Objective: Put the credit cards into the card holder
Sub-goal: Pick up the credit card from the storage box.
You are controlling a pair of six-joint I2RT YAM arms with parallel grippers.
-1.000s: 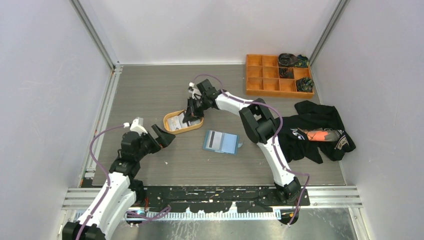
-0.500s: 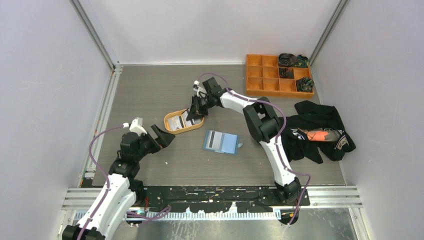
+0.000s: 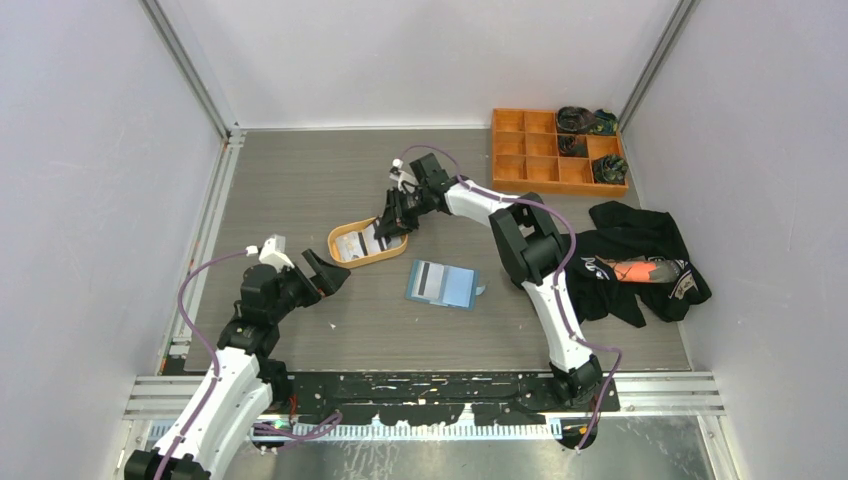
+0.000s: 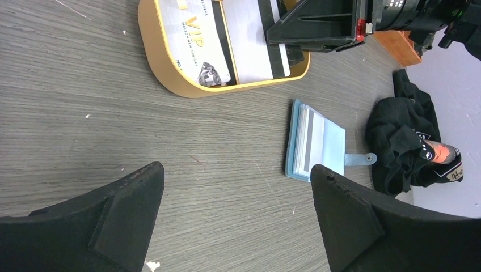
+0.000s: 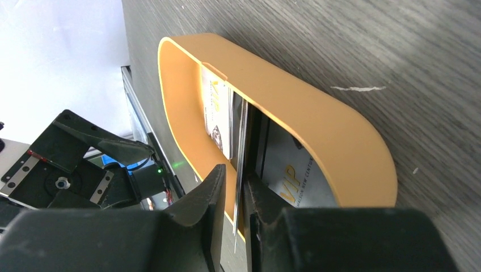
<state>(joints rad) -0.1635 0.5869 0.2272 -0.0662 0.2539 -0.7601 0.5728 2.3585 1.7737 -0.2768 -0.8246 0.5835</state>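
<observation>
The blue card holder (image 3: pixel 443 284) (image 4: pixel 316 148) lies open on the table, with a striped card in its left side. Several credit cards (image 3: pixel 362 241) (image 4: pixel 201 39) lie in the orange oval tray (image 3: pixel 341 257) (image 4: pixel 164 68) (image 5: pixel 317 119). My right gripper (image 3: pixel 390 226) (image 5: pixel 233 175) reaches into the tray's right end. Its jaws stand a narrow gap apart around thin card edges (image 5: pixel 240 147); the cards lean on one finger, with a slit of air beside the other. My left gripper (image 3: pixel 328 272) (image 4: pixel 233 167) hovers wide open and empty, left of the holder and below the tray.
An orange compartment box (image 3: pixel 555 150) holding dark items stands at the back right. A black garment (image 3: pixel 640 260) (image 4: pixel 403 141) lies on the right side of the table. Metal rails run along the left and near edges.
My right gripper has shifted slightly right along the tray and its jaws have parted a little. The left arm and the card holder have not moved.
</observation>
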